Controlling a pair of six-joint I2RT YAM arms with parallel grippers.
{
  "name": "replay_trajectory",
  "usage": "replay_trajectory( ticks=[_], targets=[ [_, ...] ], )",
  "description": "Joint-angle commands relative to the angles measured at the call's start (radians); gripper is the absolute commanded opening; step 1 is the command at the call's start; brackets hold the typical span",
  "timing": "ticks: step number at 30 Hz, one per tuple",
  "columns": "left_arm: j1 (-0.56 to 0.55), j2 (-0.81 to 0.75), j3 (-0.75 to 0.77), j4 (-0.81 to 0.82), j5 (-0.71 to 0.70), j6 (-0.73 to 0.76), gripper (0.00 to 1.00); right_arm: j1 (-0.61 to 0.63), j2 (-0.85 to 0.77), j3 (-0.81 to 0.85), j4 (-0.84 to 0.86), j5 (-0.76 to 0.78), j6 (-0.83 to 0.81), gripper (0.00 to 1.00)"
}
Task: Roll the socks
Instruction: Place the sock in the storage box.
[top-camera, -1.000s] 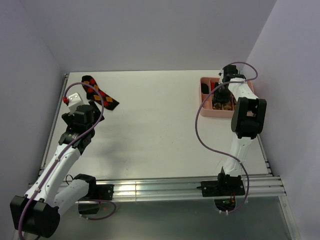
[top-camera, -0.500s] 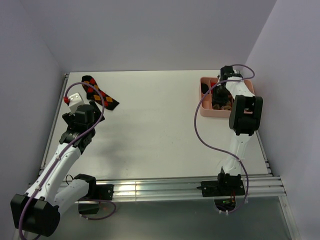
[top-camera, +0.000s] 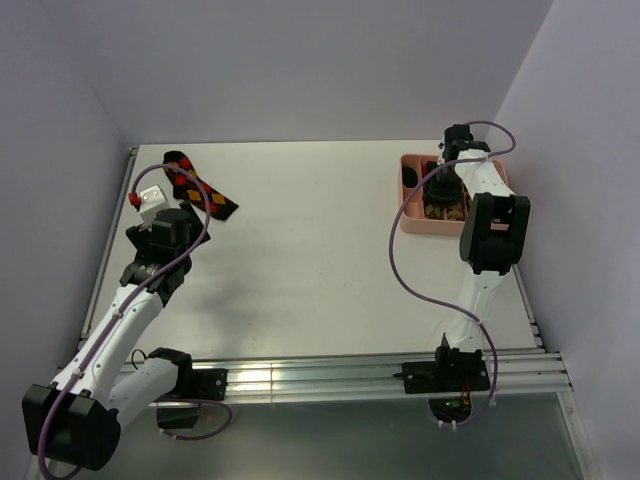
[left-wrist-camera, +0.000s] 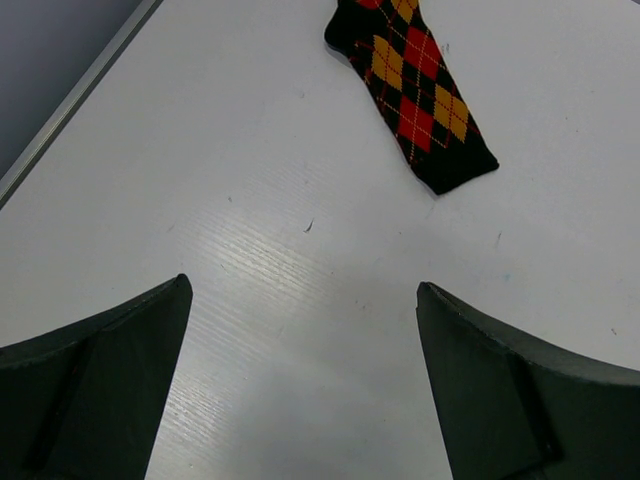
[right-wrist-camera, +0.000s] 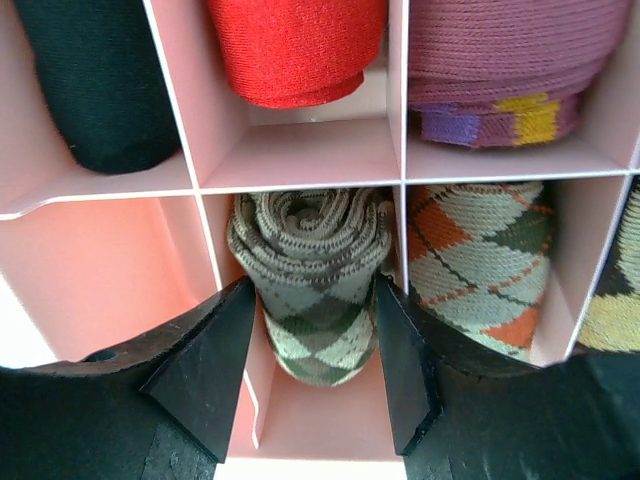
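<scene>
A black-red-orange argyle sock (top-camera: 200, 188) lies flat at the table's far left; it also shows in the left wrist view (left-wrist-camera: 420, 95). My left gripper (top-camera: 188, 216) (left-wrist-camera: 300, 290) is open and empty, just short of that sock. My right gripper (top-camera: 442, 196) (right-wrist-camera: 312, 290) reaches down into the pink divided tray (top-camera: 408, 222). Its fingers (right-wrist-camera: 215, 350) stand loosely on both sides of a rolled tan-brown-cream argyle sock (right-wrist-camera: 310, 270) standing in a front compartment. A rolled beige-brown-orange argyle sock (right-wrist-camera: 475, 265) fills the compartment to its right.
The tray's walls (right-wrist-camera: 300, 150) stand close around my right fingers. Other compartments hold plain rolls: black (right-wrist-camera: 95, 80), red (right-wrist-camera: 295, 45) and mauve (right-wrist-camera: 515, 50). The table's metal rail (left-wrist-camera: 70, 105) runs along the left, and walls enclose the table.
My right wrist has shifted a little over the tray and stays down in it with the rolled sock. My left arm and the flat sock have barely moved.
</scene>
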Motion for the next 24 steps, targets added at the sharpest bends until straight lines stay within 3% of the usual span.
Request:
replay_trajectory(
  ticks=[1,4,7,9,13,24],
  targets=[
    [-0.003,0.006,0.01,0.024,-0.003,0.006,1.0,0.0,-0.101,0.038,0.011,-0.004,0.026,0.6],
    [-0.003,0.01,0.009,0.026,0.0,0.005,0.99,-0.002,-0.115,0.069,-0.006,0.005,0.038,0.59],
    [-0.003,0.01,0.01,0.026,0.002,0.005,1.0,-0.002,-0.141,0.056,0.035,0.001,0.058,0.49],
    [-0.003,0.012,0.01,0.026,0.0,0.005,0.99,0.0,-0.143,0.05,0.058,-0.007,0.075,0.36],
    [-0.003,0.01,0.007,0.027,-0.001,0.005,1.0,0.0,-0.118,0.02,0.106,-0.001,0.098,0.25],
    [-0.003,0.021,0.001,0.035,0.014,0.012,0.99,-0.002,-0.035,-0.123,0.201,-0.013,0.145,0.19]
  ],
)
